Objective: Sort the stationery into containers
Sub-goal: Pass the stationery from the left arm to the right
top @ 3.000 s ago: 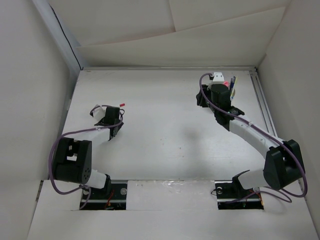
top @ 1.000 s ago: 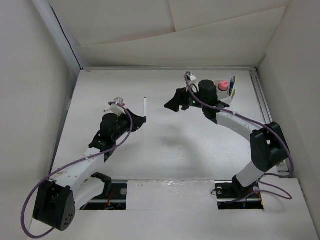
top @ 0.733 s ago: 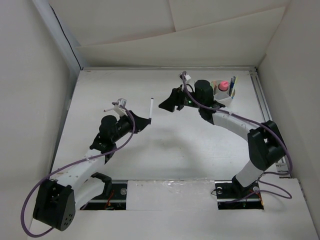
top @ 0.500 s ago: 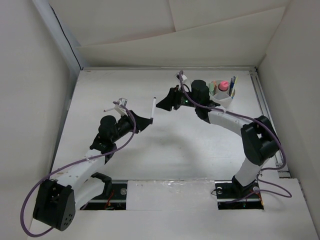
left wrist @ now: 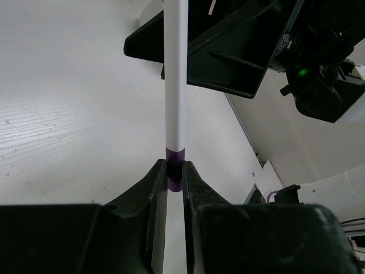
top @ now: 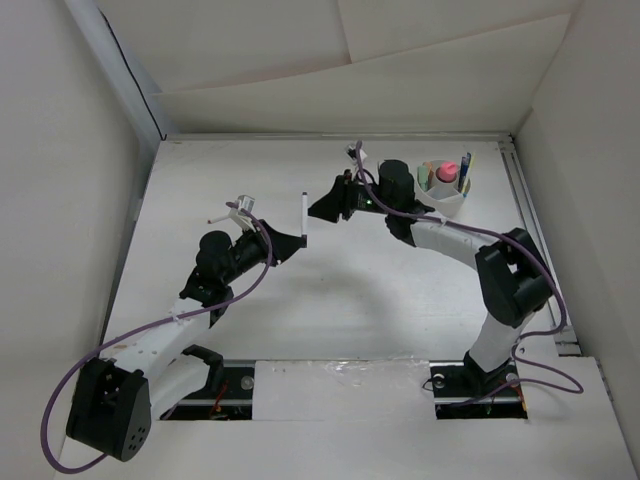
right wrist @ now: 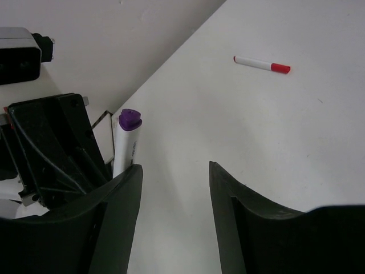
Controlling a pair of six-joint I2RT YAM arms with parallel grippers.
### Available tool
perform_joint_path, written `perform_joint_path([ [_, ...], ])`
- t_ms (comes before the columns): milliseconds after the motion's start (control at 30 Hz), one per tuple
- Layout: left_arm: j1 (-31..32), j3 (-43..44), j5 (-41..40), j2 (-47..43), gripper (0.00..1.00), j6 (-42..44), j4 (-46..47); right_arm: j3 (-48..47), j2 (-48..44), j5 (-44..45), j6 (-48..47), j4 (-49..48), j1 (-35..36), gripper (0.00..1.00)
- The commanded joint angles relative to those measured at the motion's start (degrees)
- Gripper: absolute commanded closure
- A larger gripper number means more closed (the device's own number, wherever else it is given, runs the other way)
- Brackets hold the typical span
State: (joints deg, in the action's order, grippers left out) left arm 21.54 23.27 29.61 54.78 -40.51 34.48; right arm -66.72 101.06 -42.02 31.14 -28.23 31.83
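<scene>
Top view: left gripper (top: pixel 290 240) is clenched on a white pen (top: pixel 303 213), held upright above mid-table. Right gripper (top: pixel 322 208) is just beside the pen's upper half. White cup (top: pixel 448 205) sits at the far right of the table (top: pixel 340 290), with a pink-capped item (top: pixel 448 170) and other pens standing in it. A thin red-tipped marker (top: pixel 220 217) lies near the left wrist.

Left wrist: fingers (left wrist: pixel 157 177) pinch the pen (left wrist: pixel 175 85) at its purple band. The right gripper's black fingers are close behind the upper shaft.

Right wrist: right gripper (right wrist: pixel 175 171) has its jaws apart. The pen's purple end (right wrist: pixel 129 121) is just beside one finger, not gripped. The red-tipped marker (right wrist: pixel 262 64) lies flat on the table, well apart.
</scene>
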Motion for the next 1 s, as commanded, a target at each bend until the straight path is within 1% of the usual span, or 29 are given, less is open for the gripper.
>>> perform_joint_path([
  [0, -0.1, -0.1, 0.8, -1.2, 1.00, -0.1, 3.0, 2.1, -3.9, 1.1, 0.0, -4.6, -1.9, 0.44],
  [33, -0.1, -0.1, 0.8, -1.2, 1.00, -0.6, 3.0, 3.2, -4.5, 1.7, 0.0, -4.6, -2.4, 0.42],
  [133, -0.1, 0.5, 0.8, -1.2, 1.00, -0.6, 3.0, 3.9, -6.1, 1.7, 0.0, -4.6, -4.1, 0.42],
  [300, -0.1, 0.5, 0.8, -1.2, 1.00, -0.6, 3.0, 4.4, -8.1, 0.4, 0.0, -4.6, -5.2, 0.41],
  [367, -0.1, 0.5, 1.3, -1.2, 1.00, -0.6, 3.0, 3.6, -8.1, -1.4, 0.0, -4.6, -5.2, 0.41],
  [400, -0.1, 0.5, 1.3, -1.2, 1.00, -0.6, 3.0, 2.8, -8.1, -2.2, 0.0, -4.6, -5.2, 0.37],
  [467, -0.1, 0.5, 1.9, -0.6, 1.00, -0.6, 3.0, 0.8, -6.7, -5.3, 0.0, -4.6, -4.0, 0.35],
  [567, -0.1, 0.5, 1.9, -0.6, 1.00, -0.6, 3.0, -3.2, -3.6, -7.3, 0.0, -4.6, -2.5, 0.35],
  [767, -0.1, 0.5, 1.9, -0.6, 1.00, -0.6, 3.0, -6.8, -0.5, -7.8, 0.5, -4.6, -0.8, 0.35],
  [867, -0.1, 0.5, 1.9, -0.6, 1.00, -0.6, 3.0, -8.4, 0.6, -8.3, 1.0, -4.6, -0.2, 0.40],
  [967, -0.1, 0.5, 1.9, -0.6, 1.00, -0.6, 3.0, -9.0, 1.2, -8.3, 1.6, -4.6, -0.2, 0.40],
])
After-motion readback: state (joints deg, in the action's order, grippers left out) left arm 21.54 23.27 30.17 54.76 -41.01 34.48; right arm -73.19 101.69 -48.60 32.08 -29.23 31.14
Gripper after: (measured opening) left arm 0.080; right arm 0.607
